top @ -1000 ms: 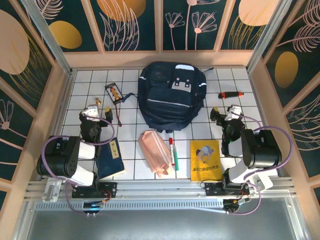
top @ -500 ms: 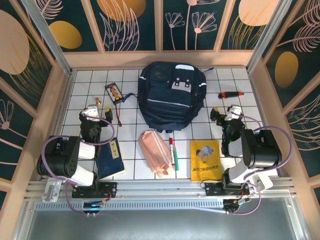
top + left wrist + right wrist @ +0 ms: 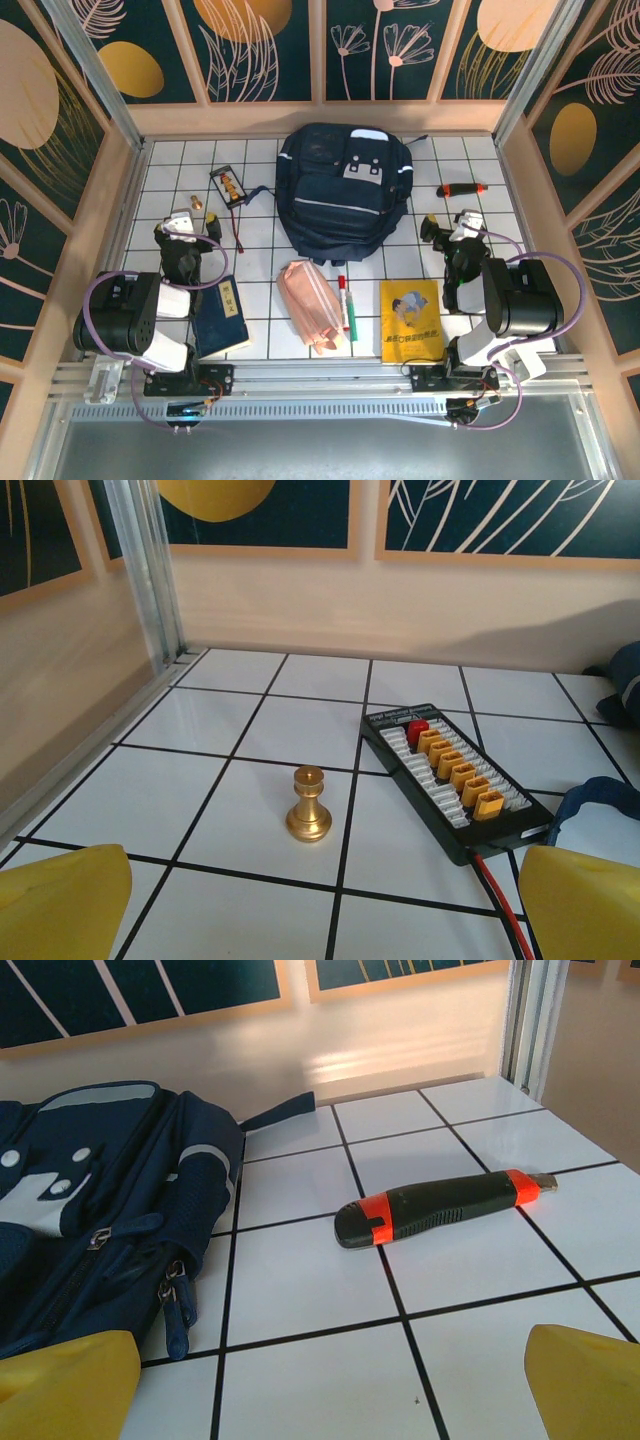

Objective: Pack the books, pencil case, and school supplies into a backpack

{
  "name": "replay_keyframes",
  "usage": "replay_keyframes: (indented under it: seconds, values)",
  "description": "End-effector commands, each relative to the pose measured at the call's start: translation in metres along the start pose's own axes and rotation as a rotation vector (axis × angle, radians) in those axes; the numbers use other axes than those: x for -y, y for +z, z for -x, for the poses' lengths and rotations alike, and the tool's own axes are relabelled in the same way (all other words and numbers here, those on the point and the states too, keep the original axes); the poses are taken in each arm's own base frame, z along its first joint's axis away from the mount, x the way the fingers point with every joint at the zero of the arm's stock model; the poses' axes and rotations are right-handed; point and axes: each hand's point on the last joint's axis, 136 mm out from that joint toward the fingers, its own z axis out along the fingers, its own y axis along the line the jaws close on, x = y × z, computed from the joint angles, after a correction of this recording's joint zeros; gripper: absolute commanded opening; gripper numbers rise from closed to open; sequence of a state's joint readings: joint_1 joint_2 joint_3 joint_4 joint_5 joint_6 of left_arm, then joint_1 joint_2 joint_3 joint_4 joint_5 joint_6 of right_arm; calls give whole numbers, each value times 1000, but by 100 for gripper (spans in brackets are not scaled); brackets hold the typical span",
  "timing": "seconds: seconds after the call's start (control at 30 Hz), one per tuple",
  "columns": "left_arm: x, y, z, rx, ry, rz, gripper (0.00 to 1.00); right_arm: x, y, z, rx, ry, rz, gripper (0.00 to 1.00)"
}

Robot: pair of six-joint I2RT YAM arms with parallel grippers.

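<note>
The navy backpack lies flat at the back centre, zipped, its side also in the right wrist view. In front of it lie the pink pencil case, the red-capped marker, the yellow book and the navy book. My left gripper hovers open above the tiles left of the backpack, its yellow fingertips wide apart with nothing between them. My right gripper is open to the backpack's right, yellow fingertips apart over bare tile.
A black card with orange connectors and a red wire lies ahead of the left gripper, beside a small brass chess piece. A red-and-black utility knife lies ahead of the right gripper. Wooden walls enclose the tiled table.
The left gripper has shifted slightly to the left and back. Everything else stays as it was.
</note>
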State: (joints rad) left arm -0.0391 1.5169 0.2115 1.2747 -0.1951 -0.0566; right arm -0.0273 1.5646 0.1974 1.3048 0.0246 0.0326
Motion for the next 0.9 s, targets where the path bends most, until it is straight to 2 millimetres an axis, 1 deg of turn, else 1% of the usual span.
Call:
replay_keyframes:
  seconds: [0.0,0.33,0.4,0.47,0.53,0.6,0.7,0.73,0.8,0.83,0.87]
  values:
    - [-3,4,10,31,-24,15,99,1,4,14,46,-7,1,99]
    - [-3,3,10,35,-22,18,99,-1,3,17,56,-6,3,99]
    - [-7,1,17,49,-31,38,99,7,1,26,69,8,-63,99]
    - [-11,6,23,-13,-44,76,99,15,3,40,51,29,-131,99]
    - [-18,14,35,-81,-83,134,99,25,10,54,12,75,-205,99]
    - [-15,16,49,-123,-145,134,99,31,19,66,-51,139,-263,99]
    - [2,8,82,-112,-265,38,99,32,23,82,-106,277,-292,99]
    - [7,3,92,-91,-305,5,99,30,22,84,-123,342,-281,99]
    - [10,-7,106,-43,-410,-24,99,15,21,83,-172,435,-183,99]
    - [18,-11,112,-18,-438,-86,99,6,20,81,-204,466,-135,99]
    - [33,-14,117,-9,-430,-181,99,2,19,75,-251,491,-129,98]
